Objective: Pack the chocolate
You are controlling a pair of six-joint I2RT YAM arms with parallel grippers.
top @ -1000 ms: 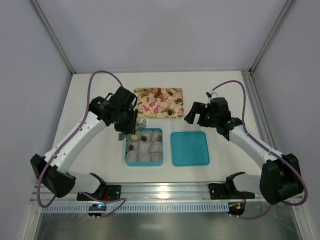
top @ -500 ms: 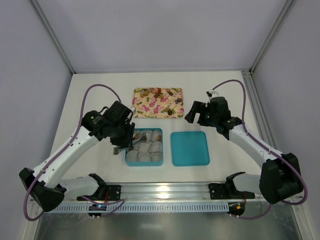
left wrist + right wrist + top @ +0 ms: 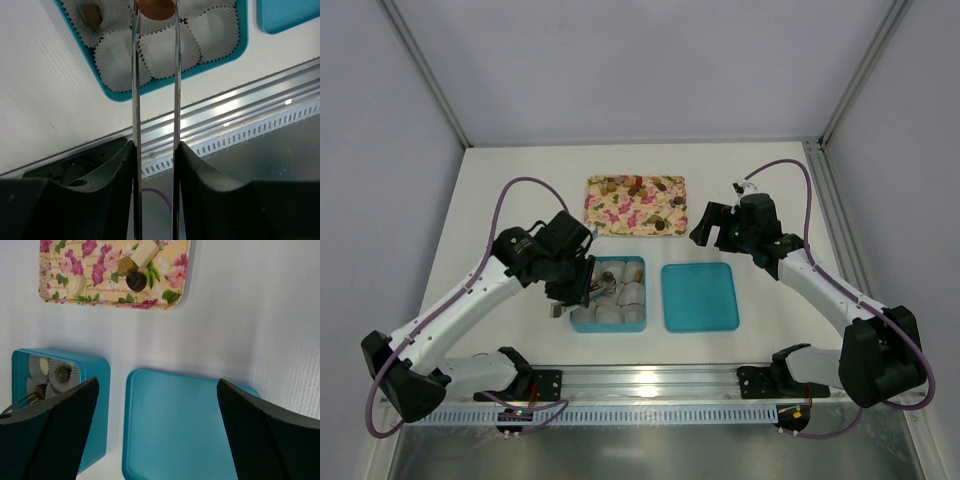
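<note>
The chocolate (image 3: 156,8), a brown oval piece, sits pinched between the tips of the tongs (image 3: 135,100), straight out ahead of the left pincer (image 3: 155,165), which is clamped on the tongs' two blades. A second ago that pincer was by the box's far edge, on the flowered tray's (image 3: 636,205) side. It has since swung back over the blue box (image 3: 107,92), so the piece now hangs above the paper cups (image 3: 162,50) in the middle of the box. Whether it already touches a cup cannot be told. One cup off to the left of the tips already has a brown piece (image 3: 91,11) in it, while the cups just under the blades look empty. So the carry seems to be done, and what is left is letting the piece drop into a free cup. The other chocolates (image 3: 635,185) lie on the tray, beyond the box. The right pincer (image 3: 710,228) has not moved. Its jaws are wide apart and hold nothing, and it hovers above the bench (image 3: 520,180) with the blue lid (image 3: 700,297) below it.
</note>
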